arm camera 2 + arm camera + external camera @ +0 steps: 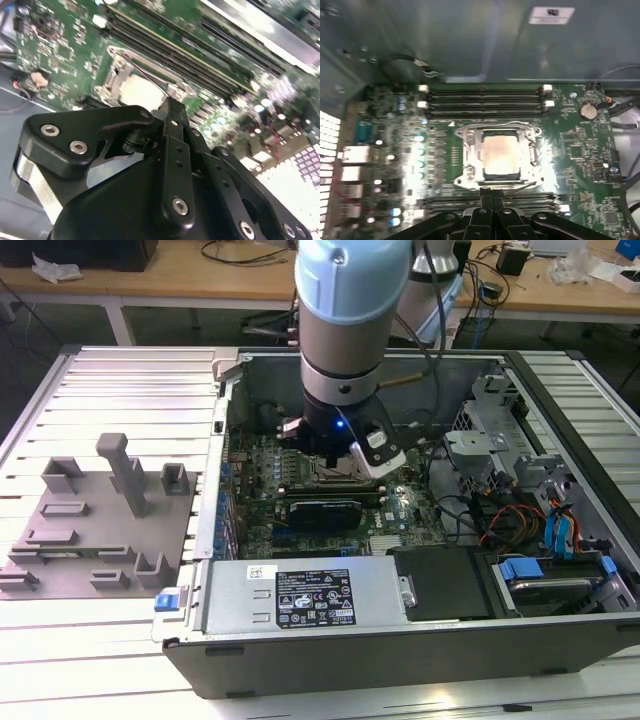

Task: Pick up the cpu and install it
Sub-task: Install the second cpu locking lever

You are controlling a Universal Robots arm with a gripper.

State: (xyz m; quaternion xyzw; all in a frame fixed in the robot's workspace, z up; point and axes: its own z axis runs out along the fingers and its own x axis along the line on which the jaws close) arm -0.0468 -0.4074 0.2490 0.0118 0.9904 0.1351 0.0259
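Inside the open computer case (560, 640) on the slatted bench (110, 390), the green motherboard (580, 150) lies under the claw (492, 202), fingers pinched together and empty, just above the socket frame (470, 137), where the cpu (501, 152) already sits; seemingly placed, so retreat should be straight, gentle

No print could be read anywhere. The white sticker (315, 602) on the computer case's metal box carried black print and marks, all too small to make out.
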